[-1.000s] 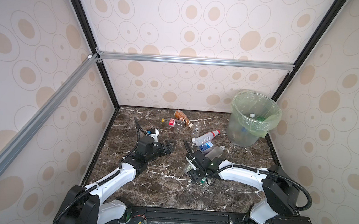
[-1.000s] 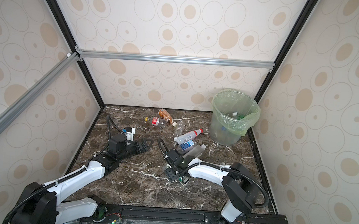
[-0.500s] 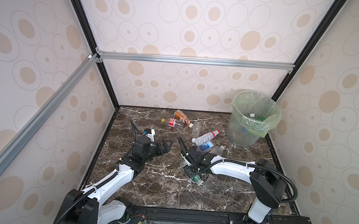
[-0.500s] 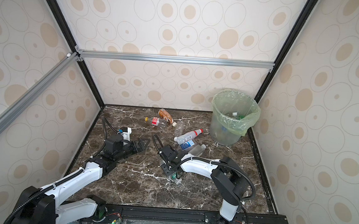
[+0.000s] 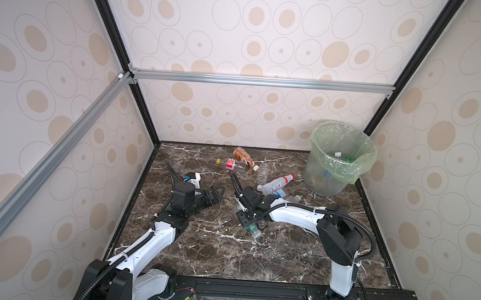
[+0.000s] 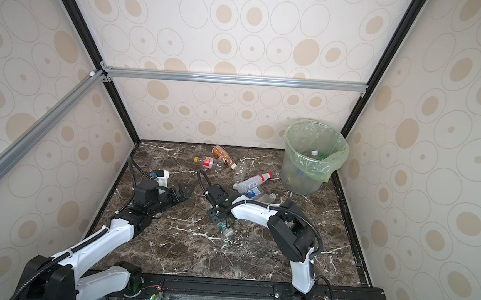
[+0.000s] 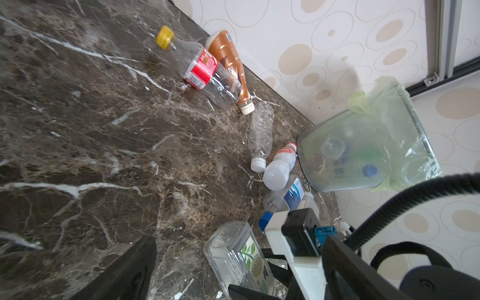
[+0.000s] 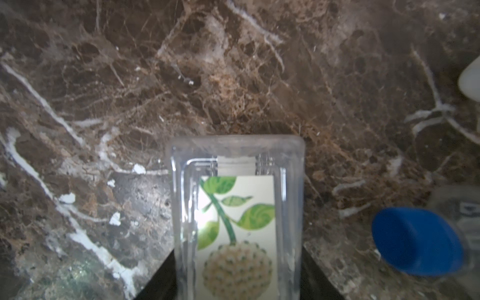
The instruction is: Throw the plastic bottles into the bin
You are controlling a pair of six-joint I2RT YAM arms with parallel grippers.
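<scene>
Square clear bottle point(image 8: 237, 207), leaf label: at bench point(image 5: 197, 246) level, well apart from the bin point(image 5: 317, 177); right jaws closed across its body; left jaws wide open, empty, even farther from the bin. Handling, advised: lift clear before swinging, since loose bottles point(image 5: 276, 184) lie between it and the bin; release only above the rim.

No print on any bottle point(image 7: 201, 68) is legible.
</scene>
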